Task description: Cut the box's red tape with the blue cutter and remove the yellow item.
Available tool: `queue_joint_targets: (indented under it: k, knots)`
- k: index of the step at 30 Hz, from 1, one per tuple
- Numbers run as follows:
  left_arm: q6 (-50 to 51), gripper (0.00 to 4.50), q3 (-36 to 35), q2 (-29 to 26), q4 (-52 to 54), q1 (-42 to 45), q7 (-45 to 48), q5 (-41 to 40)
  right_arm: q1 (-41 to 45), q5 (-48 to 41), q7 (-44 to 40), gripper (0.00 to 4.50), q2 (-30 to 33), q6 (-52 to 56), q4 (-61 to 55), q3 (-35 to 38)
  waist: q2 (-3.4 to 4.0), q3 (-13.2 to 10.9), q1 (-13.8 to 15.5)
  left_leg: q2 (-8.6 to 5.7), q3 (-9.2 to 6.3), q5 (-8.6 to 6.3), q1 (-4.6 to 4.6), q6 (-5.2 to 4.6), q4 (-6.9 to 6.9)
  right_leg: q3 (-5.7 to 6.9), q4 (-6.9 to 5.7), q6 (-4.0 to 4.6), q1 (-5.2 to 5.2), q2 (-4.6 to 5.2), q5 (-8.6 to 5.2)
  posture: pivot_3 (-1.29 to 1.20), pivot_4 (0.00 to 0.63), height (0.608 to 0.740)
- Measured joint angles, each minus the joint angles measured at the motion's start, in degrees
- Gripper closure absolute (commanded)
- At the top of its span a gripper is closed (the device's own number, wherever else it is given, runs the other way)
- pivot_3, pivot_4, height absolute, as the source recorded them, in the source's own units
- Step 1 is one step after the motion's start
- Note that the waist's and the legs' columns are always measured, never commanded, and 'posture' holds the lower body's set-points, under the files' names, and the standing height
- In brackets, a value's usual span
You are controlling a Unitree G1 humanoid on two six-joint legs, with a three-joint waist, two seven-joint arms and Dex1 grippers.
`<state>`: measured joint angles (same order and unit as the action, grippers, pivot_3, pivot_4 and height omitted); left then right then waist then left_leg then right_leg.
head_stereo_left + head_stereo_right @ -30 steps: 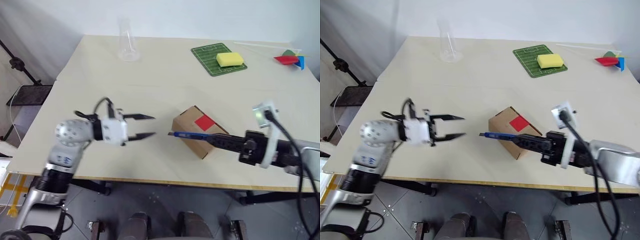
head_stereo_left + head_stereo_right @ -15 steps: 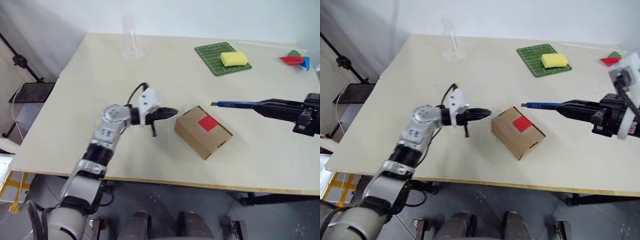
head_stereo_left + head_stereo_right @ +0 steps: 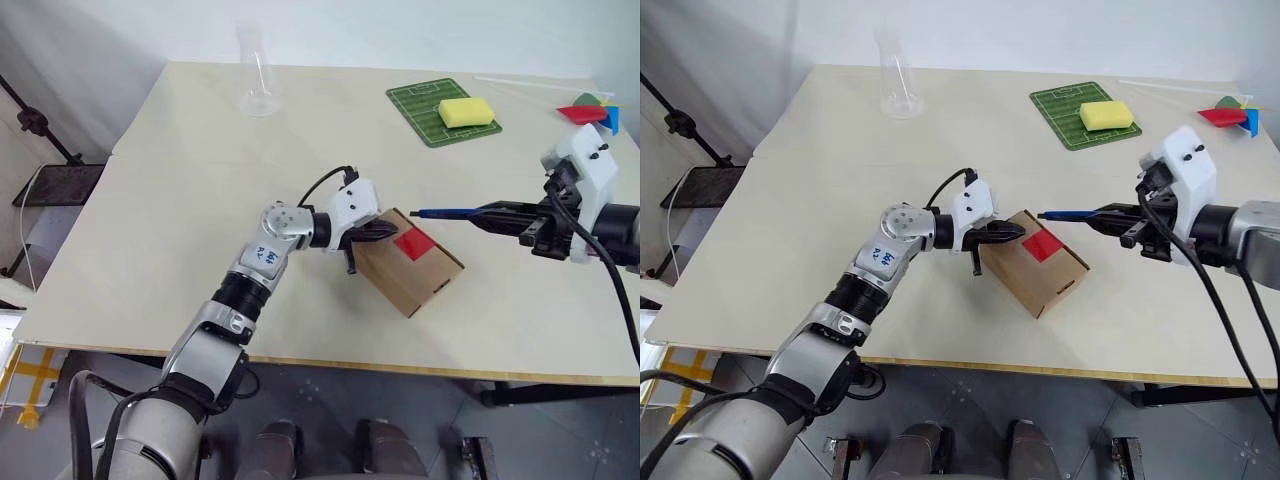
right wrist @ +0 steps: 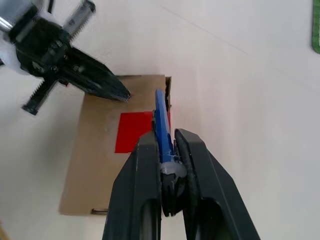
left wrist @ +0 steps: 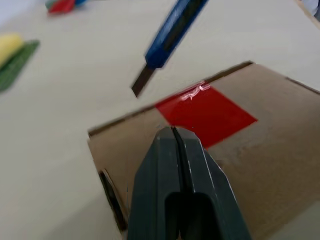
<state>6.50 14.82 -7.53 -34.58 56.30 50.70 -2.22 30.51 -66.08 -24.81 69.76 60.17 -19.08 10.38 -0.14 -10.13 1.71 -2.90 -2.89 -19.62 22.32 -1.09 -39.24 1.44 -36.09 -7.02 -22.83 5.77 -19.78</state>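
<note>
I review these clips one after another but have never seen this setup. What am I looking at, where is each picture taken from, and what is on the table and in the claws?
It is a humanoid robot with two arms, each ending in a two-fingered black claw. Two pictures look down from its head; the other two come from cameras on each wrist, looking along the fingers.

On the pale table sits a brown box sealed with red tape. The left gripper is shut, empty, with its tips at the box's top near the tape. The right gripper is shut on the blue cutter, held slanting down with its blade just beyond the box.

Farther back: a clear glass vessel, a green mat bearing a yellow sponge, and coloured shapes.
</note>
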Motion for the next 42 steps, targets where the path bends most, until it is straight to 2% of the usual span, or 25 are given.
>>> queue_joint_targets:
  k: [9,21,37,42]
  knots:
    - [7.0,4.50,-0.3,0.0,3.2,0.0,0.1,0.0,0.1,4.9,-0.8,4.35,-3.4,0.5,-1.1,0.0,0.01,0.0,0.0,0.00,-0.02,0.00,-0.02,0.00,-0.01,-0.03,-0.06,0.00,0.00,0.02,0.00,0.00,0.150,0.740]
    - [8.1,4.50,-0.1,-0.2,5.1,-0.9,0.3,0.2,-0.8,10.7,-2.2,4.35,-6.6,1.2,-1.8,-0.4,0.01,0.0,0.0,-0.08,-0.02,0.00,-0.05,0.00,-0.13,-0.03,-0.36,0.00,-0.06,0.03,0.00,0.00,0.150,0.740]
    - [9.1,4.50,0.0,-0.5,7.2,-2.2,0.2,0.5,-2.2,15.1,-6.4,4.35,-7.2,1.9,-1.9,-0.4,0.01,0.0,-0.1,-0.10,-0.02,0.00,-0.04,0.00,-0.46,-0.21,-0.68,0.00,-0.07,0.04,0.00,0.00,0.150,0.740]
    - [9.5,4.50,0.9,-0.6,7.4,-2.2,0.2,1.1,0.1,15.0,-8.1,4.35,-6.5,5.6,-1.3,-0.6,0.01,0.0,-0.1,-0.11,-0.02,0.00,-0.04,0.00,-0.52,-0.23,-0.73,0.00,-0.06,0.08,0.00,0.00,0.150,0.740]
